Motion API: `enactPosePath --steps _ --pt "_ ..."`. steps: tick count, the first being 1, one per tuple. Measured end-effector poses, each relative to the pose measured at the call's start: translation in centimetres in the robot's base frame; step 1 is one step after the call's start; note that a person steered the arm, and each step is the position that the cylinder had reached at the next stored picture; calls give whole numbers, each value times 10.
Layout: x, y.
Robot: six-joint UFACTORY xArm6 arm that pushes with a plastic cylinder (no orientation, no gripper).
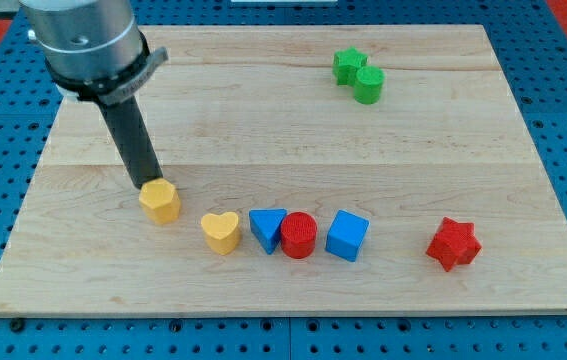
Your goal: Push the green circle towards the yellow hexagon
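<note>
The green circle (368, 85) sits near the view's top right, touching a green star (348, 65) just up and left of it. The yellow hexagon (160, 201) lies at the view's lower left. My tip (146, 185) stands right at the hexagon's upper left edge, touching or nearly touching it, far from the green circle. The dark rod rises up and left from the tip to the arm's grey body (83, 35).
A row lies along the view's bottom: yellow heart (221, 232), blue triangle (266, 228), red cylinder (299, 236), blue cube (347, 236), and a red star (453, 243) further right. The wooden board (263, 120) ends on a blue pegboard.
</note>
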State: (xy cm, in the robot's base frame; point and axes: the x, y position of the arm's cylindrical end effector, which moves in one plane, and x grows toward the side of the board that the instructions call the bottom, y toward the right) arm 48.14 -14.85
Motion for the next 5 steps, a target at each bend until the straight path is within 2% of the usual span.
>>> enactPosePath --steps 1,2,3,4,5 --pt "34 5" --pt "9 6" --pt "-23 74" --pt "-27 211" --pt "-84 301"
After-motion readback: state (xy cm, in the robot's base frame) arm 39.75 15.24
